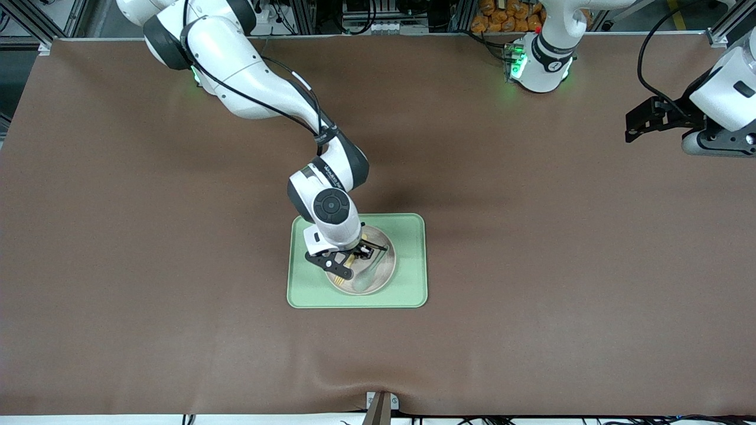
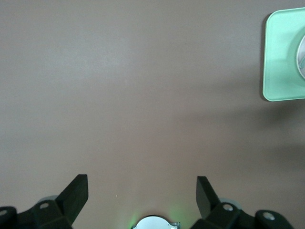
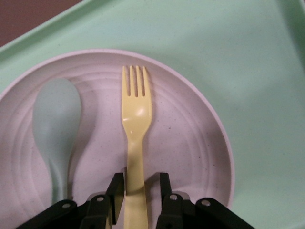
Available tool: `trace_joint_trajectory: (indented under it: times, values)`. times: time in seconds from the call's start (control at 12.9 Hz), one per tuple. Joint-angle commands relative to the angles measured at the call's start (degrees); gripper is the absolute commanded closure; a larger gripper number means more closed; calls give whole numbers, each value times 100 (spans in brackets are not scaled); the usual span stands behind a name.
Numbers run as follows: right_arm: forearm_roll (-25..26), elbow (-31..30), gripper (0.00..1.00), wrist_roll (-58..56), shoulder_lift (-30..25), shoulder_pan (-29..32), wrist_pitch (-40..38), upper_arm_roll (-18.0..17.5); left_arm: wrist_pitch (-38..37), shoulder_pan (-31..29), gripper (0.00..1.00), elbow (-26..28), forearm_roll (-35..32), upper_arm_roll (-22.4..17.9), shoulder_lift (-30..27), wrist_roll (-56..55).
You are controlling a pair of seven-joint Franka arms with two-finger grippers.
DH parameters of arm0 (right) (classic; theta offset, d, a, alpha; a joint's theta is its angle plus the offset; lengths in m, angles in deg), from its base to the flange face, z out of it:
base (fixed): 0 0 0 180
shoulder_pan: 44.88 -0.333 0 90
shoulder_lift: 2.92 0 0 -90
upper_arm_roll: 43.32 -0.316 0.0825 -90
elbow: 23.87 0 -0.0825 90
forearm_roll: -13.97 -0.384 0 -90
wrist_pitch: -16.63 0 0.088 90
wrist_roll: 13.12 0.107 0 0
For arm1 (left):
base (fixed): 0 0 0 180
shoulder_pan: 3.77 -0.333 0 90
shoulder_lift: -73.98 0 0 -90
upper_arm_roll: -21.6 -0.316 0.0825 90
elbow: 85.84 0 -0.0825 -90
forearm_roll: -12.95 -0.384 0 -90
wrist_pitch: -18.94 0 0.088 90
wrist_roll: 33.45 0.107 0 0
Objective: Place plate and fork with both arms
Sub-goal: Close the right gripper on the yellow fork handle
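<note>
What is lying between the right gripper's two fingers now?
The fork handle, on the plate, between the right gripper fingers; right wrist view.

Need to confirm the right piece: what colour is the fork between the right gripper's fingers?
Pale yellow; the fork shows best in the right wrist view.

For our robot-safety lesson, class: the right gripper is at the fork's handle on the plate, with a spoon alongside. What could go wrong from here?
1. The right gripper straddles the fork at the handle, away from the tines, so the fork may tilt or slip when lifted.
2. The spoon lies close beside the fork on the plate; a finger could nudge it.
3. The plate sits loose on the tray and might shift if pressed.
The left gripper waits open over bare table.
</note>
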Motion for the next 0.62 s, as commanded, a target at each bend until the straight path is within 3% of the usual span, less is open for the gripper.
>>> trace_joint_trajectory:
  times: [0.0,0.31,0.39,0.54]
  values:
    - [83,211,65,97,158,-1,-13,9,29,14,0,-9,81,-19,-16,1]
    - [83,211,66,106,211,-1,101,18,38,22,0,-17,72,-19,-7,1]
    - [83,220,73,89,202,-1,101,18,38,22,0,-17,63,-19,2,1]
    - [83,229,98,71,202,16,92,18,38,22,0,-17,63,-19,2,1]
